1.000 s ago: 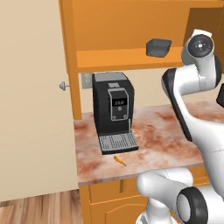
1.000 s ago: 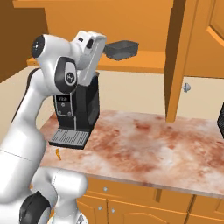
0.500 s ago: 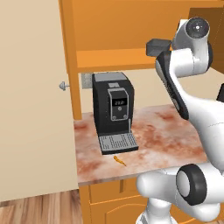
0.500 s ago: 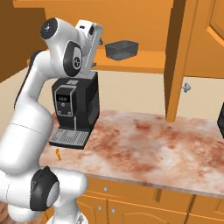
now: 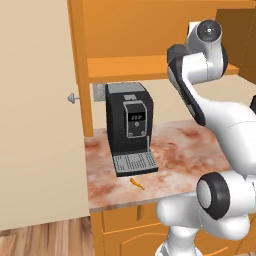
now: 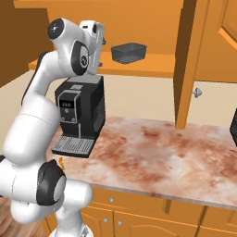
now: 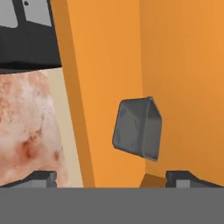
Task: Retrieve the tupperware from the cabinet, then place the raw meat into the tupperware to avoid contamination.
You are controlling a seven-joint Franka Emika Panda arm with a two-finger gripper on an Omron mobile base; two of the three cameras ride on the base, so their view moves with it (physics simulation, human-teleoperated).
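Step in hand is the reach for the tupperware – a dark grey open box sitting on the shelf of the open cabinet, toward the middle of the board, well apart from anything else. The claw is raised to shelf height just left of the box in the right base view, jaws spread wide and empty, not touching it. In the hand view the tupperware sits ahead between the two fingertips, slightly toward the right one, rolled sideways because the camera is rolled. To do this well the arm should likely centre the box between the fingers first, then drive straight in along the shelf, staying clear of the shelf's front edge – a clip there could shove the box deeper. Best bet is closing on one thin wall or across the narrow side; the box looks light and may skid if a finger bumps it early. Raw meat lies on the marbled surface just in front of the coffee machine, untouched, for later.
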